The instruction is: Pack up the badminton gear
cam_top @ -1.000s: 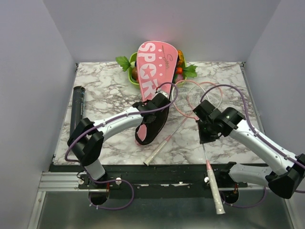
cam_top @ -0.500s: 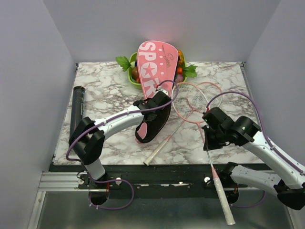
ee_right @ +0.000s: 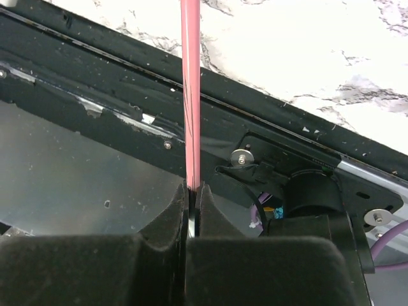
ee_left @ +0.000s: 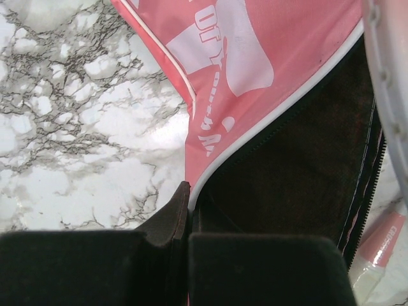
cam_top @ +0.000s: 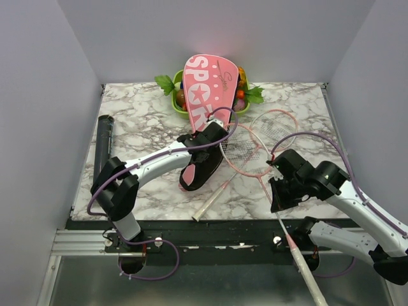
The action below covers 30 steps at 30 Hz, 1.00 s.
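Fingers first: the left fingers [ee_left: 162,239] are pinched shut on the white-piped lip of the pink bag [cam_top: 207,89], right at its open black mouth, the end nearest the arms. The right fingers [ee_right: 162,220] are clamped flat on the thin pink shaft of one racket [ee_right: 190,83]. That racket makes a long lever, with its head [cam_top: 245,148] just to the right of the bag's mouth and its white handle [cam_top: 305,273] sticking out well past the near edge of the surface [cam_top: 140,121].

It looks feather-light, but I'd call the shaft springy and slick, so it could swivel between flat pads. A hold closer to the head should steer it better. The strings want no pressure at all.

The bag reads as soft and floppy. Its mouth will likely sag closed unless that lip is lifted, so the stiffer piped edge seems the right place to grab.

The second racket's handle [cam_top: 209,203] lies just below the bag's mouth. The black tube [cam_top: 102,143] sits well off to the bag's left. No shuttlecocks are visible from here.
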### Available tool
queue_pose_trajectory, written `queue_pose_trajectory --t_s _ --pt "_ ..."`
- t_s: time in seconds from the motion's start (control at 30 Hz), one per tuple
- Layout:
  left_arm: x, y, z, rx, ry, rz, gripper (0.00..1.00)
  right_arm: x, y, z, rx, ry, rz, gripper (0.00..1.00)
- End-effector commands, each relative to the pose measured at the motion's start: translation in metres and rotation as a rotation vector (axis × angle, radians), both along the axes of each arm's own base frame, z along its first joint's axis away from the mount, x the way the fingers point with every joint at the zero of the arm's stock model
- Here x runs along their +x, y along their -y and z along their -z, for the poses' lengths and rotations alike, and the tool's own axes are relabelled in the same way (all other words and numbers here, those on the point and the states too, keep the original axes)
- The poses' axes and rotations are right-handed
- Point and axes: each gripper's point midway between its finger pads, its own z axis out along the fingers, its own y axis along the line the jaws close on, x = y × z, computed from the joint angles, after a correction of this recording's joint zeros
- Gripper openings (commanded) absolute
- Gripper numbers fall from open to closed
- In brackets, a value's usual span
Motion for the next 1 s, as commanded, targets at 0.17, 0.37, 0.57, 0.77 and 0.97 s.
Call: queue_pose_trajectory --t_s 0.17,0.37,0.57,0.77,0.97 --pt "0.015 -0.041 -0.035 0.029 0.142 -0.103 0.0 -0.05 0.026 0.005 -0.076 -0.197 -0.075 0.01" --pt "0.016 -0.067 -0.031 0.049 0.138 -0.157 0.0 -0.058 0.026 0.009 -0.07 -0.229 -0.091 0.01" --pt "0.017 -0.065 -0.038 0.02 0.141 -0.159 0.0 -0.045 0.026 0.007 -0.139 -0.2 -0.089 0.01" --pt "0.015 -0.057 -0.038 -0.017 0.125 -0.145 0.0 -0.018 0.022 0.002 -0.246 -0.134 -0.052 0.01" --pt "0.004 -0.05 -0.035 -0.007 0.123 -0.142 0.0 0.011 0.02 -0.003 -0.349 -0.047 0.01 0.01"
